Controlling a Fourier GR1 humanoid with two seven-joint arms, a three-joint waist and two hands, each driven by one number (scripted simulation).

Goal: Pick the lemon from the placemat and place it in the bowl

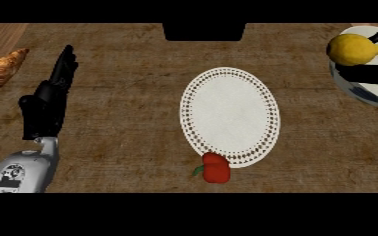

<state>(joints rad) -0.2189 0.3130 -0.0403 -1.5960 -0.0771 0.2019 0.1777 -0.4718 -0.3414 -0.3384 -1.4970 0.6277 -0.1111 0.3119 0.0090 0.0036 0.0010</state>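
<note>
The yellow lemon [351,49] is at the far right edge, over the white bowl [353,91]. Little of my right hand [356,73] shows: black fingers lie under the lemon and reach its right side, shut on it, while the forearm is out of view. The white lace-edged oval placemat [230,115] lies in the middle of the counter with nothing on it. My left hand [46,106] rests open at the left, fingers straight and pointing away, far from the lemon.
A red bell pepper [215,168] sits at the placemat's near edge. A croissant [11,65] lies at the far left edge. A black block [204,31] stands at the counter's back, in the middle.
</note>
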